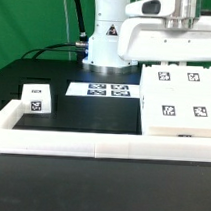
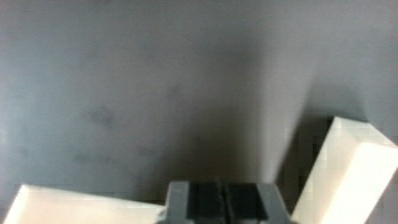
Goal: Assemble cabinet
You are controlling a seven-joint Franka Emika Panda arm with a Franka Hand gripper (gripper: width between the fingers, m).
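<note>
The cabinet body [image 1: 174, 97], a large white box with several black-and-white tags on top, lies on the black table at the exterior view's right. A small white panel [image 1: 36, 98] with one tag stands at the exterior view's left. My gripper [image 1: 183, 19] hangs low beside the body's far edge, clear of it. In the wrist view the fingers [image 2: 199, 205] are pressed together with nothing between them. That view also shows two white part edges [image 2: 347, 170] [image 2: 54, 205] over dark table; I cannot tell which parts they are.
The marker board [image 1: 106, 91] lies flat between the small panel and the cabinet body. A low white rail frame [image 1: 91, 145] borders the table's front and left sides. The robot base [image 1: 105, 38] stands at the back.
</note>
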